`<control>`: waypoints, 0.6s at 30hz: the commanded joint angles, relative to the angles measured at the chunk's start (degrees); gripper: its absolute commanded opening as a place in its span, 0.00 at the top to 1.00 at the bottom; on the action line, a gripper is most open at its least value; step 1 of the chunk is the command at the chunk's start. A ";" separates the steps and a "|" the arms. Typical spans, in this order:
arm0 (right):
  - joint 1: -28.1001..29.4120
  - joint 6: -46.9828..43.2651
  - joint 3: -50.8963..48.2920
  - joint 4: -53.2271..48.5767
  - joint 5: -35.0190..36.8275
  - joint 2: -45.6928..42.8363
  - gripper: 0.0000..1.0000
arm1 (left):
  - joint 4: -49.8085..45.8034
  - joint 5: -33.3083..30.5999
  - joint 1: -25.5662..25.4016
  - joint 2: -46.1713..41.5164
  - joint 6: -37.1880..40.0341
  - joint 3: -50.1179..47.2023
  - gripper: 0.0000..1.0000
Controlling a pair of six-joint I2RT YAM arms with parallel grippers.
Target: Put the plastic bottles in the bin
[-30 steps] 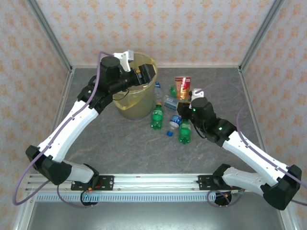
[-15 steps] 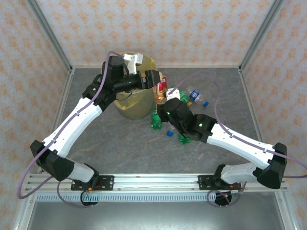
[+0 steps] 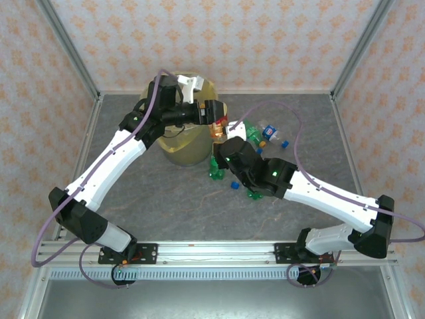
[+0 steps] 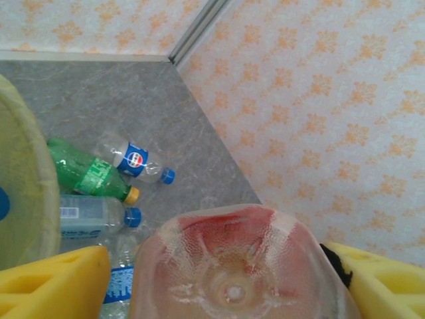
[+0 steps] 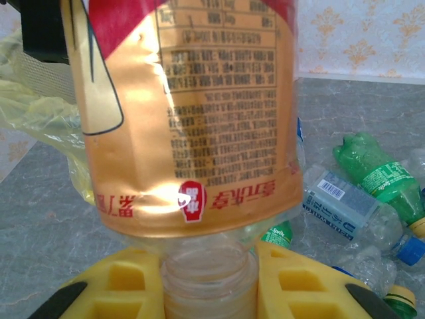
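- The right gripper (image 5: 209,282) is clamped: both yellow fingers (image 5: 299,286) press on the bare neck of the orange bottle (image 5: 192,119). The bottle stands out from the jaws with its orange and red label facing the wrist camera.
- The left gripper (image 4: 229,286) has its yellow pads (image 4: 53,282) on either side of the same bottle's ribbed base. A strip of background shows between the bottle and the pad at 9 o'clock, so these jaws are spread and not clamped.
- In the top view the orange bottle hangs between the two grippers, at 3 o'clock of the bin (image 3: 180,151) and just beside its rim. Whether it is over the opening cannot be told.
- The bin is lined with a translucent yellow bag. It stands on the grey table (image 3: 166,199), toward 12 o'clock from the arm bases.
- Loose plastic bottles lie on the table from 3 to 5 o'clock of the bin. A green bottle (image 3: 215,169) lies just beside the bin's wall at 5 o'clock, and a second green bottle (image 3: 252,194) lies partly under the right arm.
- In the left wrist view three more bottles lie near one another past the bin's edge:
  - a green bottle with a yellow cap (image 4: 86,174)
  - a clear bottle with a blue cap (image 4: 133,161)
  - a clear bottle with a barcode label (image 4: 89,216)
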 commanded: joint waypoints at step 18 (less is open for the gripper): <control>0.21 -0.39 -4.83 6.72 7.59 -11.40 0.00 | 7.20 -5.01 9.93 -0.57 -9.94 6.10 0.44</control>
